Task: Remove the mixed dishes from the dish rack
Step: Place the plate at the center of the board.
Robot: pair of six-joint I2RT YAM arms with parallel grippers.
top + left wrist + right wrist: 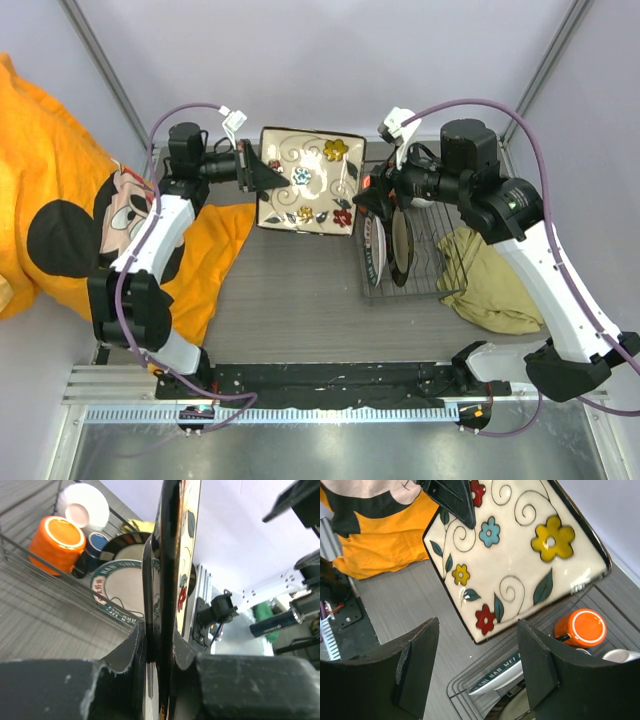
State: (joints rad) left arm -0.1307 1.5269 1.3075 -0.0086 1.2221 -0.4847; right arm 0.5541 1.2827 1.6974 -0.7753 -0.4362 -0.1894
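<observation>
L gripper point(250, 172) clamped on square cream plate point(310, 180) edge, plate above surface point(300, 290); R gripper point(477, 630) open nr plate, over dish rack point(365, 270).

Orange cloth point(60, 190): large, printed with a cartoon mouse face, draped over the left side of the counter.
Olive cloth point(495, 285): crumpled, lying on the right side.
Counter point(290, 300): grey, wood-grained.

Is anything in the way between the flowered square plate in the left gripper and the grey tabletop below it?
Nothing visible. The square cream flowered plate, clamped in the left gripper, hangs over bare grey table; orange cloth left, dark wire rack right.
</observation>
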